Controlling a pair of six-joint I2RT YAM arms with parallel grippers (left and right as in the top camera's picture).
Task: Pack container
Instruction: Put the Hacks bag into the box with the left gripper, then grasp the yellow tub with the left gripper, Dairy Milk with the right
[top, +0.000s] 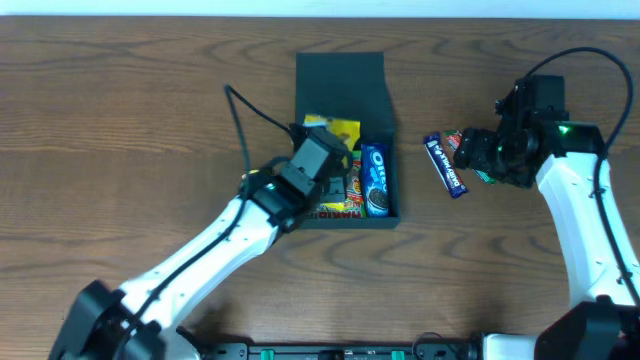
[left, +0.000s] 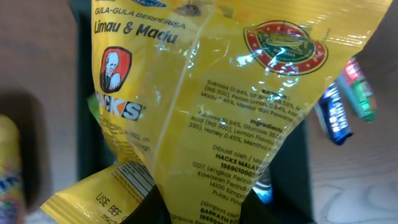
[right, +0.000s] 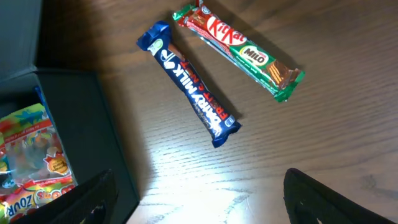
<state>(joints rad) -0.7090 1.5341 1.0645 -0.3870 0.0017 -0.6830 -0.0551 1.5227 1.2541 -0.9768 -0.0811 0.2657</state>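
Under left jaws clamping a yellow packet (left: 205, 112) sits the open matte-teal container (top: 340, 85); right jaws apart, their camera alone showing a green bar (right: 249, 57) whole.

Robotics lab; robot arms (top: 200, 255) at wooden table (top: 120, 90).

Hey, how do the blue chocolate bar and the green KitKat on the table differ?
The Dairy Milk bar has a blue wrapper; the KitKat Milo bar is green with a red end. The Dairy Milk bar lies nearer the container, the KitKat Milo bar farther off. Both lie flat on the table, unpacked, slanted alike, not touching.
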